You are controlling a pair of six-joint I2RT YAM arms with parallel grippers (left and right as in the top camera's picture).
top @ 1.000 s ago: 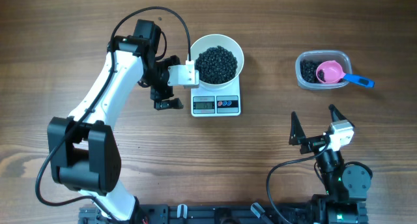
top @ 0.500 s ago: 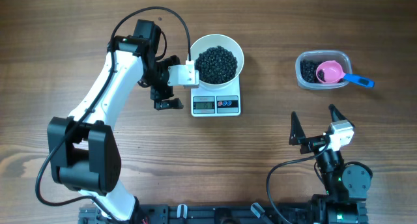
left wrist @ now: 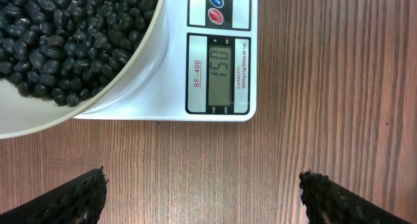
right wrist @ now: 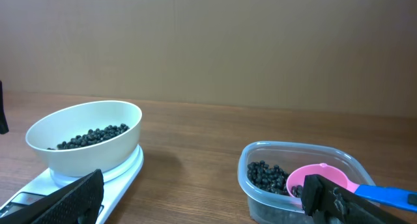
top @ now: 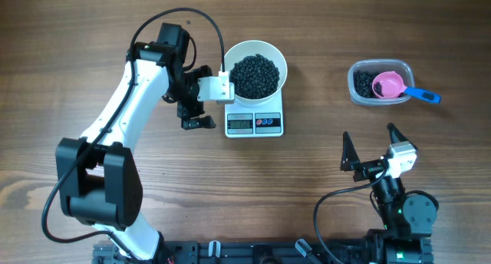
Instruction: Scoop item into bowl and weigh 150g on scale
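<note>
A white bowl [top: 278, 64] heaped with small black beans [top: 255, 74] rests on the white scale [top: 255, 123]. In the left wrist view the bowl [left wrist: 114, 87] overhangs the scale [left wrist: 172, 87], whose display [left wrist: 220, 71] reads 150. My left gripper [top: 196, 107] hovers open just left of the scale, nothing between its fingers [left wrist: 78, 198]. My right gripper [top: 372, 150] stands open near the front right, apart from everything. More beans [right wrist: 267, 176] lie in a clear tub [top: 380, 84] with a pink scoop [top: 387, 85].
The scoop's blue handle [top: 422, 94] sticks out over the tub's right rim. Bare wooden tabletop [top: 322, 156] lies between scale and tub. The left arm [top: 123, 118] reaches in from the front left.
</note>
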